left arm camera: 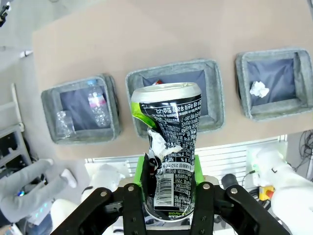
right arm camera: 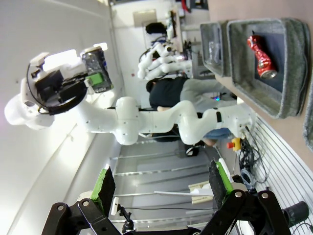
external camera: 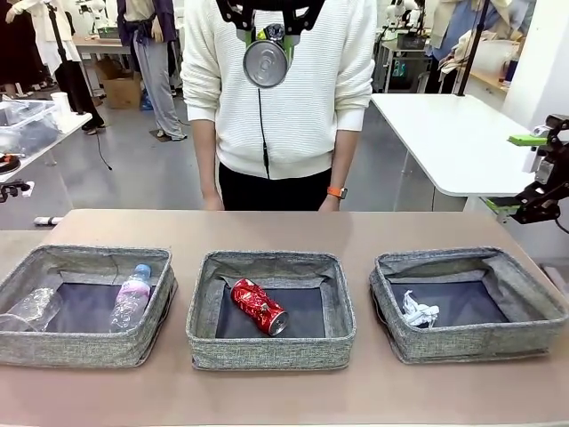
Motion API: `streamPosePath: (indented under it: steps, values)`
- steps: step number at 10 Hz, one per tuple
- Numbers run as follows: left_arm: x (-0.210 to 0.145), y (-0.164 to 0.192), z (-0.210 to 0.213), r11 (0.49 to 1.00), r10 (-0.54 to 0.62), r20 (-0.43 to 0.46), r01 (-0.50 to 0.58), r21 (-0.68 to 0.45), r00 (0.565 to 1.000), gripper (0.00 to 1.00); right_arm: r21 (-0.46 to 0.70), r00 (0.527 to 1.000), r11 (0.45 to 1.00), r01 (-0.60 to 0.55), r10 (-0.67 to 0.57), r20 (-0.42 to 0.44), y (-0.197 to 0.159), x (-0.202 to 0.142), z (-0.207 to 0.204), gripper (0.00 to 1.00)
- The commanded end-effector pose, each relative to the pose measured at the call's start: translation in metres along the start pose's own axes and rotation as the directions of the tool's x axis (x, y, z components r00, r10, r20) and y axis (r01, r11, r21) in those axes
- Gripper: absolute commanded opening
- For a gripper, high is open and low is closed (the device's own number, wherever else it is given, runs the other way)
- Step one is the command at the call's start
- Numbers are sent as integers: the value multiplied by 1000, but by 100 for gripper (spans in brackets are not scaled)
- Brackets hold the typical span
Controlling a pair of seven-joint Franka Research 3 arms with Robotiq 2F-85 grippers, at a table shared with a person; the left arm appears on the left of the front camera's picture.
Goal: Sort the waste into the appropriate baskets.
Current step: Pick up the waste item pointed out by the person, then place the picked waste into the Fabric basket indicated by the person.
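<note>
Pinching the dark printed can (left arm camera: 168, 147) lengthwise, the left gripper (left arm camera: 168, 196) was held high above the middle basket (left arm camera: 212, 98), the can's long axis level; the right gripper (right arm camera: 161, 188) was spread, empty.

Front cam: fixed at table edge, low, looks across the table (external camera: 373, 227) at the person (external camera: 277, 98); three baskets close in the lower frame. Left wrist cam: high up, looks straight down, all three baskets small across the upper frame. Right wrist cam: rolled sideways, faces back toward the robot; middle basket (right arm camera: 266, 58) upper right, shared by all views.
</note>
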State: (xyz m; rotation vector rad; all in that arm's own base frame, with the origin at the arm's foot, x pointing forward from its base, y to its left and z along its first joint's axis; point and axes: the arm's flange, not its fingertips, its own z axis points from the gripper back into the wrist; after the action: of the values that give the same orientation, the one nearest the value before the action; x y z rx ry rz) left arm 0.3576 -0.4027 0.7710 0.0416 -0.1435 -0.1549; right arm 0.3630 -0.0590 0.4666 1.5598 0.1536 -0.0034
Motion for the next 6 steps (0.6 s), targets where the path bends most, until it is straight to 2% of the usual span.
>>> streamPosePath:
  steps: [1,6]
  values:
    - [-2,1,3,1000,2,11,-2,0,1000,41,-2,1000,1000,-7,7,6,1,-1,-2,100]
    - [-2,1,3,1000,2,11,-2,0,1000,41,-2,1000,1000,-7,7,6,1,-1,-2,100]
